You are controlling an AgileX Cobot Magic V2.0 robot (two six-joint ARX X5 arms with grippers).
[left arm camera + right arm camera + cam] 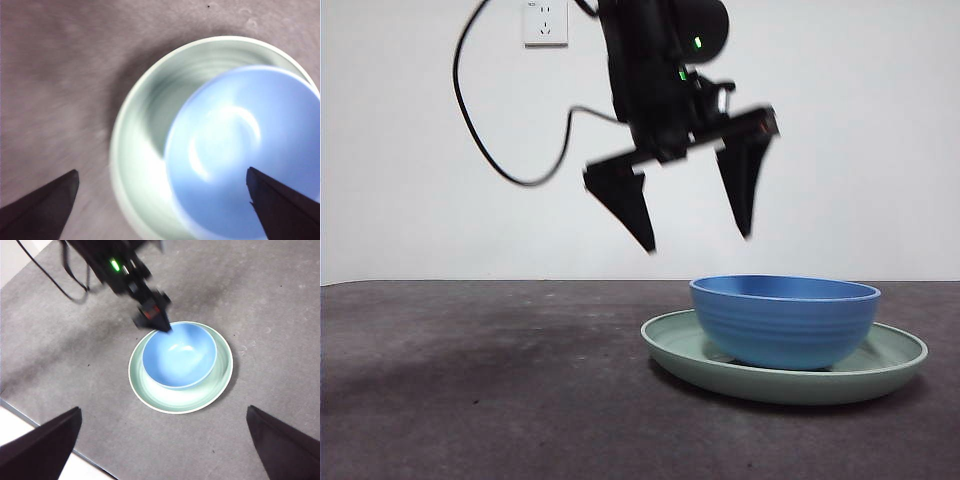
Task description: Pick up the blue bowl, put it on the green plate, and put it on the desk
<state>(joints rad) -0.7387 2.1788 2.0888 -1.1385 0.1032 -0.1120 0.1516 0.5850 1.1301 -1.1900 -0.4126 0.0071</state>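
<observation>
The bowl (785, 320) is sitting in the plate (690, 345), off-centre, and the plate is lying on the desk (470, 390). The left gripper (698, 235) is hanging above the bowl's rim, touching nothing.

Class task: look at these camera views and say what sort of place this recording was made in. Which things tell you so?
Probably a robot lab or test bench, not a kitchen: a bare dark desk against a plain white wall with a socket, holding only a blue bowl in a green plate, with a black robot hand above.

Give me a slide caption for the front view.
Left gripper, fingers open, hovers above the round blue ridged bowl sitting in the shallow mint-green plate on the dark grey desk.
</observation>
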